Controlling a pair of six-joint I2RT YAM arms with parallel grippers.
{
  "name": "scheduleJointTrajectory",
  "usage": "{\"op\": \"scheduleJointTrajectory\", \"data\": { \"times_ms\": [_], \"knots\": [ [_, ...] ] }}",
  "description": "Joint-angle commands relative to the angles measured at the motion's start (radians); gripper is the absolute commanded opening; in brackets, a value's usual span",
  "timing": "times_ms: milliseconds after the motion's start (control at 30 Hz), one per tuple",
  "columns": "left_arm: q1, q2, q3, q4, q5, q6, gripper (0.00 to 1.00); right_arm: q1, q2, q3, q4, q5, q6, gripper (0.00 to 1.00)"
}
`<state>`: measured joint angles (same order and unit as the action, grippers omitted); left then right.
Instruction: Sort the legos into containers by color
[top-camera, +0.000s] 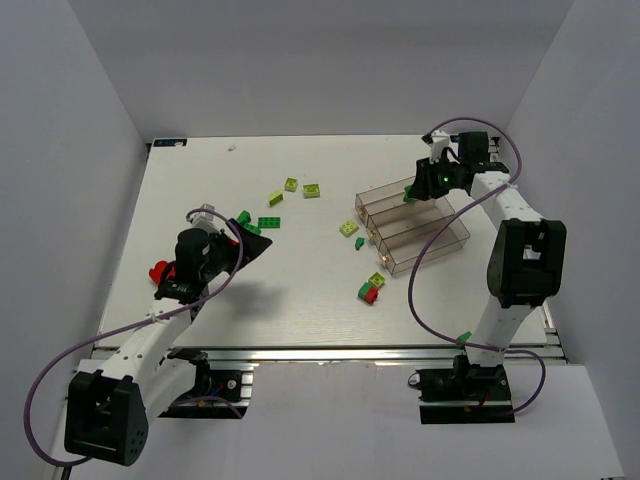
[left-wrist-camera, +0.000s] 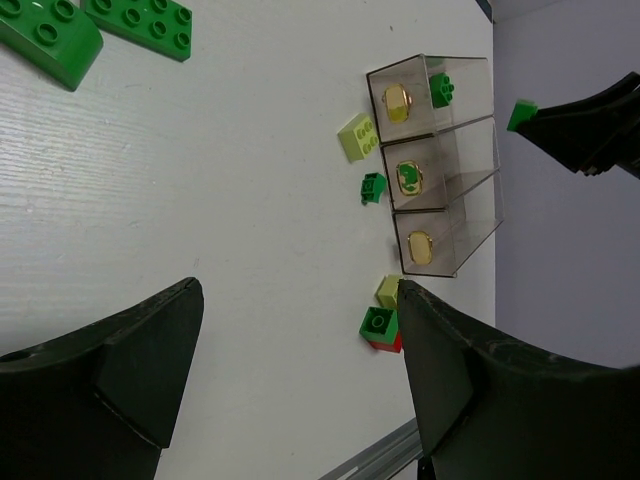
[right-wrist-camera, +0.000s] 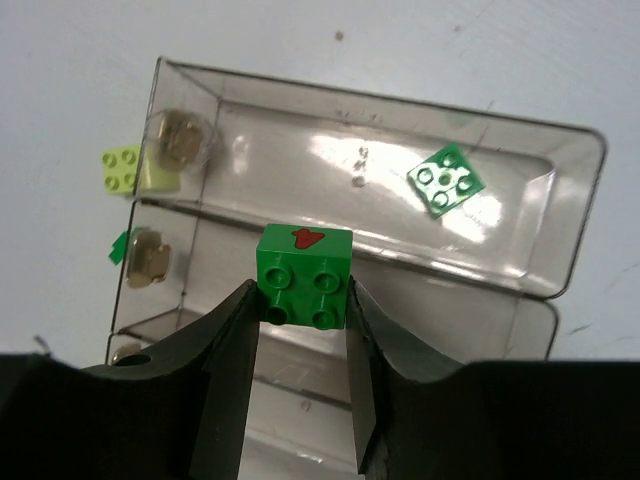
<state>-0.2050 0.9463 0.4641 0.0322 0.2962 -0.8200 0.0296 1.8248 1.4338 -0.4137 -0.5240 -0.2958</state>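
My right gripper (right-wrist-camera: 300, 312) is shut on a dark green brick (right-wrist-camera: 303, 274) with a red mark, held above the far bin of the clear three-bin tray (right-wrist-camera: 560, 215); it also shows in the top view (top-camera: 410, 194). One dark green brick (right-wrist-camera: 446, 181) lies in that far bin. My left gripper (left-wrist-camera: 300, 340) is open and empty above the table's left part. Dark green bricks (top-camera: 268, 223) and lime bricks (top-camera: 312, 190) lie mid-table. A lime brick (top-camera: 349, 228) and a green one (top-camera: 361, 244) lie at the tray's left end (top-camera: 366, 215). A green-on-red stack (top-camera: 368, 292) and a lime brick (top-camera: 377, 280) sit nearer.
A red brick (top-camera: 158, 271) lies at the left, beside my left arm. The tray runs diagonally at the right of the table. White walls enclose the table on three sides. A metal rail (top-camera: 330, 354) marks the near edge.
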Motion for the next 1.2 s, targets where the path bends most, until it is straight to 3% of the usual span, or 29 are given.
{"op": "scheduleJointTrajectory", "data": {
  "times_ms": [0, 67, 300, 367, 433, 633, 800, 833, 867, 900, 933, 1000, 1067, 1100, 1133, 1167],
  "knots": [
    [-0.002, -0.024, 0.018, -0.026, -0.011, 0.009, 0.87, 0.007, 0.033, 0.089, 0.062, 0.027, 0.006, 0.03],
    [-0.004, -0.029, 0.027, -0.026, -0.019, 0.009, 0.87, 0.012, 0.071, 0.103, 0.059, 0.041, -0.005, 0.13],
    [-0.002, 0.047, 0.220, -0.311, -0.161, 0.045, 0.85, 0.018, 0.156, 0.149, 0.043, 0.094, -0.048, 0.40],
    [-0.004, 0.086, 0.300, -0.374, -0.210, 0.073, 0.85, 0.021, 0.162, 0.157, 0.039, 0.096, -0.058, 0.54],
    [-0.002, 0.140, 0.365, -0.489, -0.262, 0.094, 0.85, 0.020, 0.154, 0.165, 0.036, 0.108, -0.074, 0.67],
    [-0.002, 0.219, 0.473, -0.650, -0.425, 0.131, 0.85, 0.020, 0.041, 0.154, 0.062, 0.113, -0.134, 0.89],
    [0.018, 0.342, 0.574, -0.794, -0.545, 0.144, 0.83, 0.020, -0.119, -0.007, 0.184, 0.018, -0.144, 0.89],
    [0.032, 0.368, 0.585, -0.808, -0.542, 0.147, 0.79, 0.020, -0.121, -0.001, 0.141, -0.035, -0.157, 0.89],
    [0.047, 0.394, 0.594, -0.815, -0.531, 0.150, 0.73, 0.020, -0.116, 0.017, 0.081, -0.109, -0.183, 0.82],
    [0.082, 0.449, 0.616, -0.827, -0.510, 0.150, 0.52, 0.020, -0.110, 0.058, 0.023, -0.243, -0.233, 0.71],
    [0.098, 0.477, 0.628, -0.830, -0.500, 0.154, 0.41, 0.026, -0.104, 0.068, -0.062, -0.295, -0.252, 0.39],
    [0.131, 0.563, 0.684, -0.848, -0.499, 0.159, 0.29, 0.045, -0.125, 0.030, -0.071, -0.344, -0.244, 0.12],
    [0.144, 0.615, 0.725, -0.857, -0.506, 0.163, 0.39, 0.093, -0.159, -0.028, -0.033, -0.326, -0.244, 0.13],
    [0.160, 0.668, 0.748, -0.867, -0.512, 0.160, 0.52, 0.111, -0.176, -0.059, -0.013, -0.295, -0.246, 0.23],
    [0.170, 0.701, 0.792, -0.879, -0.522, 0.157, 0.69, 0.145, -0.211, -0.112, 0.001, -0.285, -0.250, 0.42],
    [0.176, 0.729, 0.814, -0.900, -0.526, 0.156, 0.74, 0.162, -0.228, -0.134, 0.025, -0.272, -0.252, 0.47]
  ]
}}
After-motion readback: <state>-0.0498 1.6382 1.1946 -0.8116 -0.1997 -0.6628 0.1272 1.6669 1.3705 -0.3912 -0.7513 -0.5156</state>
